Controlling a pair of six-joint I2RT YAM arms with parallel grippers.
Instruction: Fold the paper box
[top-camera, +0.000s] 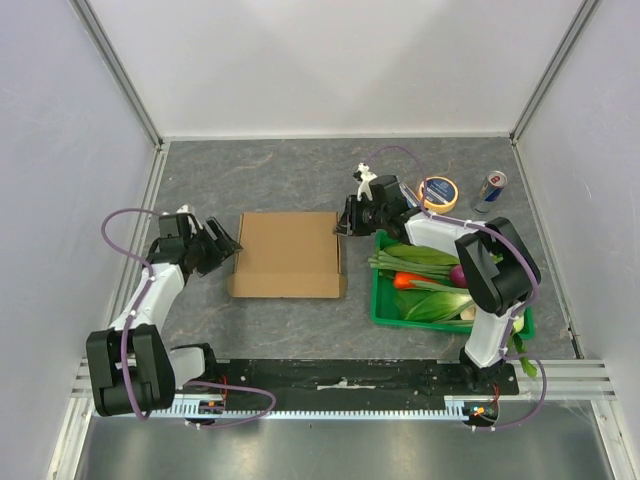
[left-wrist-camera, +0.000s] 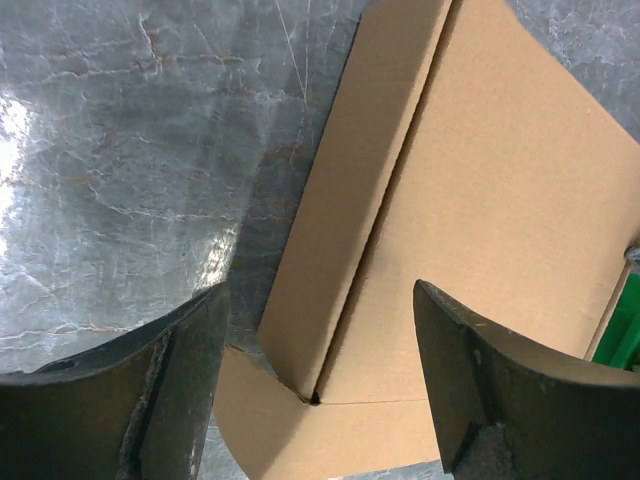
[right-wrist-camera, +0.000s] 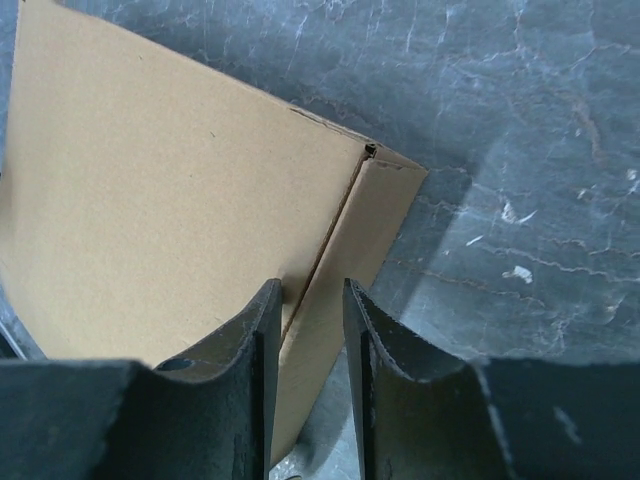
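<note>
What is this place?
Probably a robot test booth: white walls enclose a grey table, a left arm and right arm are bolted at its edge, and a paper box and vegetable crate lie there.

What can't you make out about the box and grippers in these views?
Right wrist view: whether the right gripper pinches the paper box wall; its fingers cover the contact.
Left wrist view: the box's far end, cut off by the frame edge.
Top view: the can's label, too small.
</note>
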